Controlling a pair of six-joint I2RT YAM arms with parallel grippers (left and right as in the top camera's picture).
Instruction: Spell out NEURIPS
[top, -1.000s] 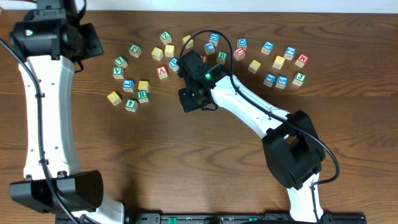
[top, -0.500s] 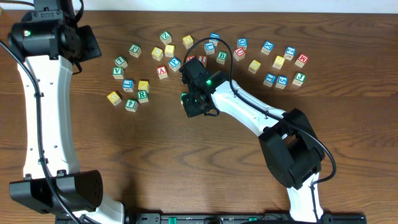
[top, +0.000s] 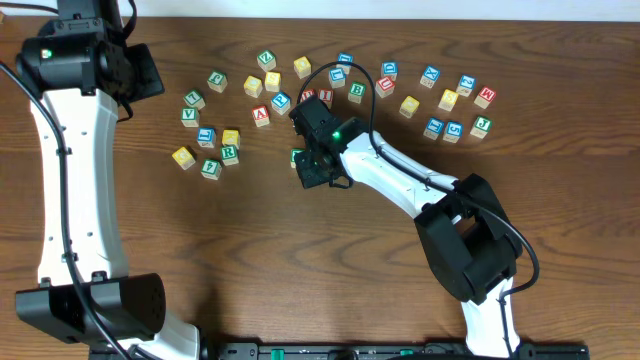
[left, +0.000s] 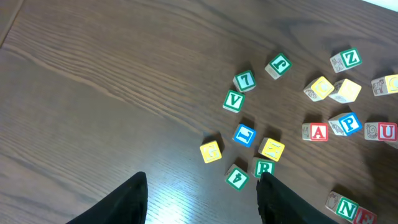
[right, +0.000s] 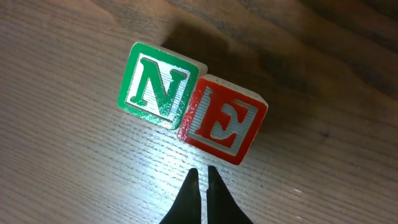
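Observation:
In the right wrist view a green N cube (right: 163, 84) and a red E cube (right: 224, 119) lie side by side, touching and a little tilted. My right gripper (right: 200, 171) is shut and empty just in front of the E. Overhead, it (top: 316, 168) covers the pair, leaving only the N cube's edge (top: 297, 157) showing. The left wrist view shows the green R (left: 264, 167), blue P (left: 348, 123) and red U (left: 387, 131) loose on the table. My left gripper (left: 202, 190) hangs open above the table, holding nothing.
Loose cubes lie scattered across the far half of the table: a left group with V (top: 189, 116) and yellow ones (top: 183, 157), a red A (top: 261, 115), and a right cluster (top: 453, 100). The right arm (top: 420, 190) slants across the middle.
My right gripper has shifted slightly right and toward the near edge, uncovering the edge of the green N cube. The left arm has stayed still.

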